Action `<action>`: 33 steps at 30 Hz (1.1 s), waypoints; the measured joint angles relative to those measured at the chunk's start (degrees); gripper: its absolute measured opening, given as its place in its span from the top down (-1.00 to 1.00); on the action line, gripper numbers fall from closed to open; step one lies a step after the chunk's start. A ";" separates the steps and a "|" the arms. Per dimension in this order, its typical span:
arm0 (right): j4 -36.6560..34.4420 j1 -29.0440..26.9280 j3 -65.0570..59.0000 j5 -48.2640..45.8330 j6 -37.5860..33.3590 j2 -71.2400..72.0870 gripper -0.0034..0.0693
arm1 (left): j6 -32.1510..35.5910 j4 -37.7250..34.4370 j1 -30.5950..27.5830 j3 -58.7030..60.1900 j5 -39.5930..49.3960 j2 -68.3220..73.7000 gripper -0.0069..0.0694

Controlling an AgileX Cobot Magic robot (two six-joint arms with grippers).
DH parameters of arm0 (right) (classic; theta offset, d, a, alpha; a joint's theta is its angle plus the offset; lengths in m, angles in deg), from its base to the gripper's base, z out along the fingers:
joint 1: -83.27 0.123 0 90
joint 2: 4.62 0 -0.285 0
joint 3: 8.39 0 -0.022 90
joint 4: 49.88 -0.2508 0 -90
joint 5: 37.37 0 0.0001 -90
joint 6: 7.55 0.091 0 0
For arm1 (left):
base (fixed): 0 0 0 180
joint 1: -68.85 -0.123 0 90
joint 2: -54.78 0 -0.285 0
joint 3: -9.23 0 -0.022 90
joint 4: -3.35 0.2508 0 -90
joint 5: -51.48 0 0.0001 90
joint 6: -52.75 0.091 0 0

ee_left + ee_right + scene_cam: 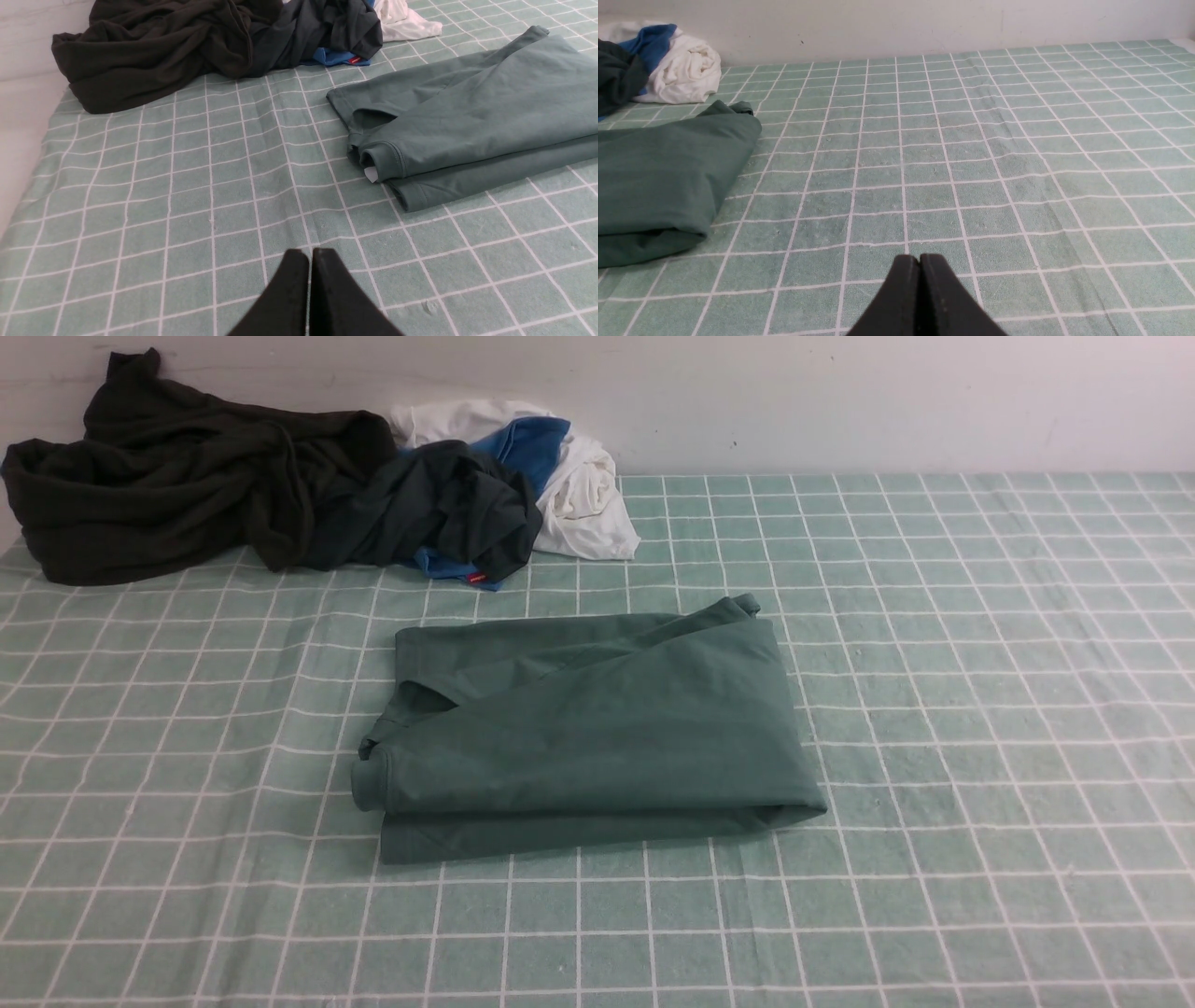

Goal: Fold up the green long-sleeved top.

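Note:
The green long-sleeved top (597, 728) lies folded into a compact rectangle in the middle of the checked cloth, with a cuff rolled at its near left corner. It also shows in the left wrist view (472, 116) and the right wrist view (663, 182). Neither arm appears in the front view. My left gripper (310, 254) is shut with nothing in it, hovering over bare cloth well apart from the top's cuffed corner. My right gripper (919, 259) is shut and empty too, over bare cloth off the top's other side.
A very dark garment (187, 476) is heaped at the back left against the wall. A white and blue bundle (569, 476) lies beside it. The green checked cloth (980, 709) covers the whole table. The cloth's left edge (28, 154) shows in the left wrist view.

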 joint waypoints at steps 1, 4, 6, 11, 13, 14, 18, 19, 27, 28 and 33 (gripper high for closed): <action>0.00 0.00 0.00 0.00 0.00 0.00 0.94 | 0.00 0.00 0.00 0.00 0.00 0.00 0.83; 0.00 0.00 0.00 0.00 0.00 0.00 0.94 | 0.00 0.00 0.00 0.00 0.00 0.00 0.83; 0.00 0.00 0.00 0.00 0.00 0.00 0.94 | 0.00 0.00 0.00 0.00 0.00 0.00 0.83; 0.00 0.00 0.00 -0.05 0.00 0.00 0.94 | 0.00 0.00 0.00 0.52 -0.06 0.00 0.83; 0.00 0.00 0.00 -0.05 0.00 0.00 0.94 | 0.00 -0.06 0.00 0.89 -0.06 0.00 0.83; 0.00 0.00 0.00 -0.05 0.00 0.00 0.94 | 0.00 -0.06 0.00 0.94 -0.06 0.00 0.83; 0.00 0.00 0.00 -0.10 0.00 0.00 0.94 | 0.00 -0.15 -0.15 1.10 -0.46 0.00 0.83; 0.00 0.00 0.00 -0.10 0.00 0.00 0.94 | 0.00 -0.48 -0.52 1.57 -1.65 0.00 0.83; 0.00 0.00 0.00 -0.10 0.00 0.00 0.94 | 6.49 -9.67 -10.12 13.01 -25.42 0.00 0.83; 0.00 0.00 0.00 -0.10 0.00 0.00 0.94 | 8.50 -10.85 -11.89 15.40 -28.49 0.00 0.83; 0.00 0.00 0.00 -0.10 0.00 0.00 0.94 | 11.30 -11.82 -15.19 23.62 -32.72 0.00 0.83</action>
